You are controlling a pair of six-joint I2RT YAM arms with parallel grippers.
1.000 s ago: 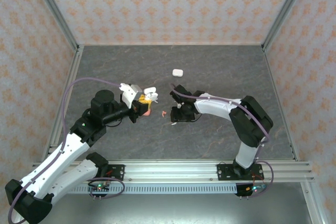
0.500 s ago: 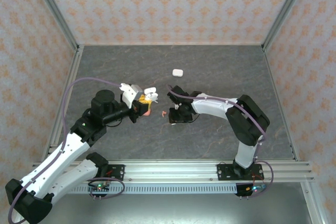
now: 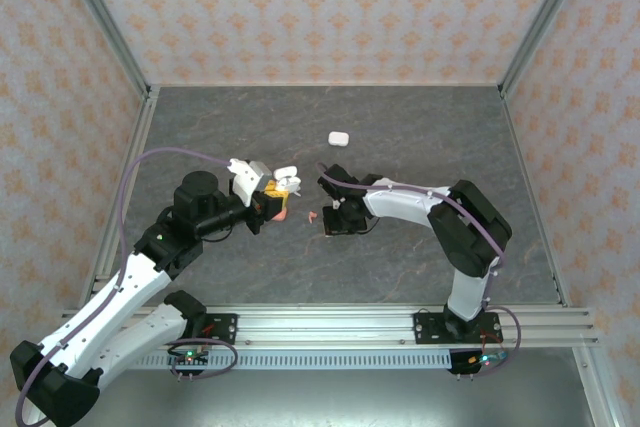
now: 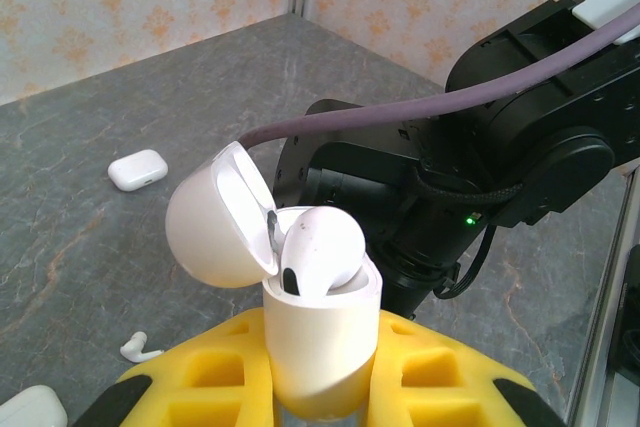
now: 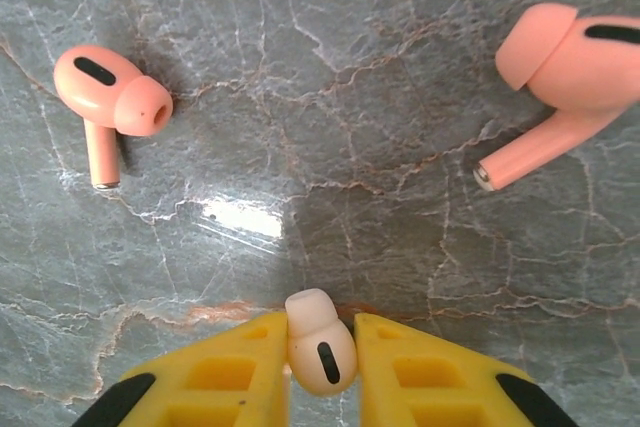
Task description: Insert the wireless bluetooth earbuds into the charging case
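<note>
two salmon earbuds lay on the grey marbled table; the right gripper pinched one white earbud. the left gripper clamped one open case holding another white earbud; patterned walls surrounded.

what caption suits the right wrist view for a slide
Right gripper pinches a white earbud over the grey marbled table, with left salmon earbud and right salmon earbud lying beyond.

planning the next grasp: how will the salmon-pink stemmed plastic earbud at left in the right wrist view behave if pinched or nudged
The salmon-pink stemmed plastic earbud looks rigid and, being tiny, probably light. Its rounded glossy head may slip from a pinch. On the smooth grey marbled tabletop, a nudge would likely slide or spin it.
</note>
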